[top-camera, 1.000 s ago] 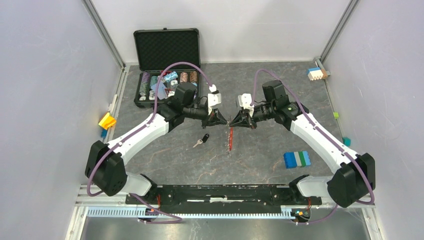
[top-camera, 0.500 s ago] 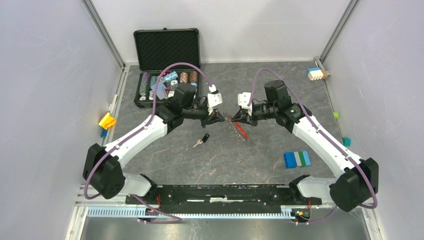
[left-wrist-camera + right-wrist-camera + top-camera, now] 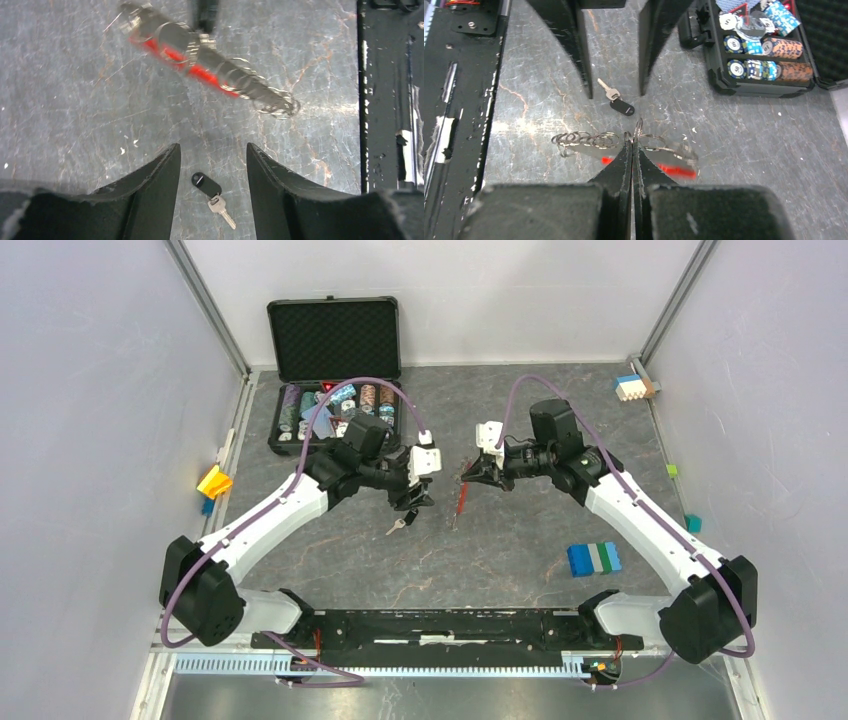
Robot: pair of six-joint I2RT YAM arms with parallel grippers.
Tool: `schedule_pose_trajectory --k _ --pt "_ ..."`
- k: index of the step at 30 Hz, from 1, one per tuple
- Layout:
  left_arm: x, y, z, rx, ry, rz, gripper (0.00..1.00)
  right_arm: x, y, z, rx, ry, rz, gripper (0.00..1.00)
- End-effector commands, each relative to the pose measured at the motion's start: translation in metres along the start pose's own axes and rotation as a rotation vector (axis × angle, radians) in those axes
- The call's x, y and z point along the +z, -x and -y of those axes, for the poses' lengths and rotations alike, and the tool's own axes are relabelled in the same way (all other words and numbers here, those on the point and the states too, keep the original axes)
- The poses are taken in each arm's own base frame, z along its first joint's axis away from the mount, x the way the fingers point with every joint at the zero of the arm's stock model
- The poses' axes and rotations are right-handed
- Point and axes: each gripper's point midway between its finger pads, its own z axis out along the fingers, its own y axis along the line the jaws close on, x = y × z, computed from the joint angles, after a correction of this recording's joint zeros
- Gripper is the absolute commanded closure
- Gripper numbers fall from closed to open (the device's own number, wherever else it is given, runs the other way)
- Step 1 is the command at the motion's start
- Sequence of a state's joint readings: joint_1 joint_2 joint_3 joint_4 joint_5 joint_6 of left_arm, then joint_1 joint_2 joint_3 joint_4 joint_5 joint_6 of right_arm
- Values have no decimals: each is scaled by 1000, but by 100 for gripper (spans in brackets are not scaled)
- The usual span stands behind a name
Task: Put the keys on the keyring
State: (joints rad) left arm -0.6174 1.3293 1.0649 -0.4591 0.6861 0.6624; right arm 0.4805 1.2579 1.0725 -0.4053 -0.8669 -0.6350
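Note:
The key (image 3: 212, 191), with a black head and a short silver blade, lies flat on the grey table (image 3: 520, 540). My left gripper (image 3: 212, 148) hovers open well above it, pointing slantwise, touching nothing. From above, the key (image 3: 399, 526) shows just below the left gripper (image 3: 411, 506). My right gripper (image 3: 632, 136) is shut on the keyring (image 3: 589, 141), a string of silver rings with a red tag, which hangs below it and looks blurred. The keyring (image 3: 459, 502) dangles under the right gripper (image 3: 467, 477), just right of the key.
An open black case (image 3: 335, 405) of poker chips stands at the back left. A blue, white and green block (image 3: 594, 558) lies front right. A white block (image 3: 633, 387) sits at the back right and a yellow piece (image 3: 214, 481) by the left wall. The black base rail (image 3: 440, 625) runs along the near edge.
My left gripper was shut at the keyring beside the right gripper; it has opened and drawn back a little. The keyring swung and now hangs from the right gripper alone.

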Motion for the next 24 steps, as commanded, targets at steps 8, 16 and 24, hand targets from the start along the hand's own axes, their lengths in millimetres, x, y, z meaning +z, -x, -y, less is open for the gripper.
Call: schedule_pose_trajectory --k 8,16,24 --pt "-1 62 -34 -200 107 177 46 5 7 -23 0 152 54 100" --pt "-9 68 1 -133 -78 176 54 1 9 -2 9 10 34 100" --pt "-24 64 26 -29 -165 147 56 1 9 7 41 -33 27 100"
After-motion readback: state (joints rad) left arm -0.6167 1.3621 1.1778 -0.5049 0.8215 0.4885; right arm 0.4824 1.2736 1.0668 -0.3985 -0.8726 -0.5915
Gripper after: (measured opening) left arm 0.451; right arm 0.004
